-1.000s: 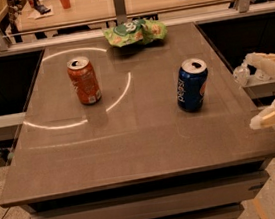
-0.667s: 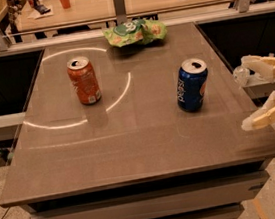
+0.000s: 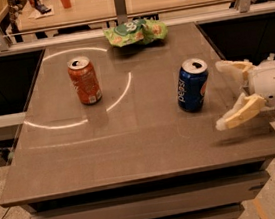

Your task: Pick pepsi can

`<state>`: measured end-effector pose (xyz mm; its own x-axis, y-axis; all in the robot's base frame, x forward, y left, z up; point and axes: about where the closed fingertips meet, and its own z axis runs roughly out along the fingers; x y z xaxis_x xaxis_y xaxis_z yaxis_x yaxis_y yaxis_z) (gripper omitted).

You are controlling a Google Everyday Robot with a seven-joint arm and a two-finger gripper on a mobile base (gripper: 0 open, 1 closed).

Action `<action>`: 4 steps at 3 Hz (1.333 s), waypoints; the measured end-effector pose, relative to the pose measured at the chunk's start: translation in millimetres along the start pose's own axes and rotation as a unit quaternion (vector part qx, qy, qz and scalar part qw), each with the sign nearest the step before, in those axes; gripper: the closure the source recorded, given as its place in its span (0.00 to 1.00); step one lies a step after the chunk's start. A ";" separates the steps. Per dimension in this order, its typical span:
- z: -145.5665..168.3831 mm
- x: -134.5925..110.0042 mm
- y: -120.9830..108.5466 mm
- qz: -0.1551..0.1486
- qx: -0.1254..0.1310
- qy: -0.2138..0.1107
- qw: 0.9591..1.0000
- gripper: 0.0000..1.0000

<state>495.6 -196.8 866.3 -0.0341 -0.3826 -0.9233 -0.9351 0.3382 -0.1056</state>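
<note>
The pepsi can (image 3: 192, 85) is dark blue with white vertical lettering and a silver top. It stands upright on the right half of the grey table (image 3: 130, 132). My gripper (image 3: 223, 94) comes in from the right edge, a little right of the can and apart from it. Its two cream fingers (image 3: 239, 114) are spread open, one toward the back and one toward the front, with nothing between them.
An orange can (image 3: 84, 80) stands upright at the left middle of the table. A crumpled green chip bag (image 3: 136, 32) lies at the back edge. A railing and a desk with small items stand behind the table.
My gripper has moved left, closer to the pepsi can, with its fingers still spread. The cans and the bag have not moved.
</note>
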 end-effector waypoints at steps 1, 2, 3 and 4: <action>26.5 3.2 -2.7 0.016 -0.014 -0.008 1.000 0.00; 51.9 1.6 -4.8 0.034 -0.026 -0.021 0.999 0.00; 66.3 -10.5 -5.9 0.045 -0.033 -0.050 0.997 0.00; 75.1 -24.6 -6.7 0.049 -0.036 -0.075 0.995 0.00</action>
<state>529.2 -125.0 861.9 -0.0785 -0.2160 -0.9732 -0.9528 0.3036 0.0094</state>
